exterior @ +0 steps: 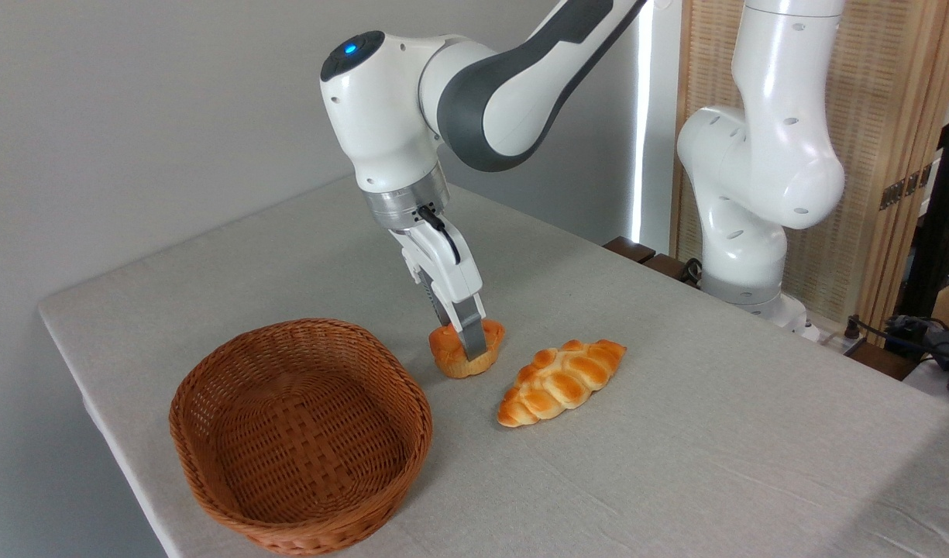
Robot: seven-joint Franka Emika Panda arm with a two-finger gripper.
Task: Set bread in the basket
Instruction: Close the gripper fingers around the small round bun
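The fingers (472, 339) are reaching down over the bread (465, 353), clamping it between them while it is sitting on the table (675, 434). The basket (300, 434) is lying just left of and below the fingers, apart from the bread.

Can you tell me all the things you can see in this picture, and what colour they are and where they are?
basket: one, brown woven wicker, front left of the table, nothing inside it.
bun: one, small and round, orange-brown, middle of the table, just right of the basket.
braided loaf: one, long and golden, right of the bun, not touching it.
table: one, covered in light grey cloth.
wall: grey, behind the table.
slatted screen: tan, back right.
robot arms: two, one white and grey, reaching down from the back right, the other white, standing at the back right.
tool: one, grey fingers, down on the bun.
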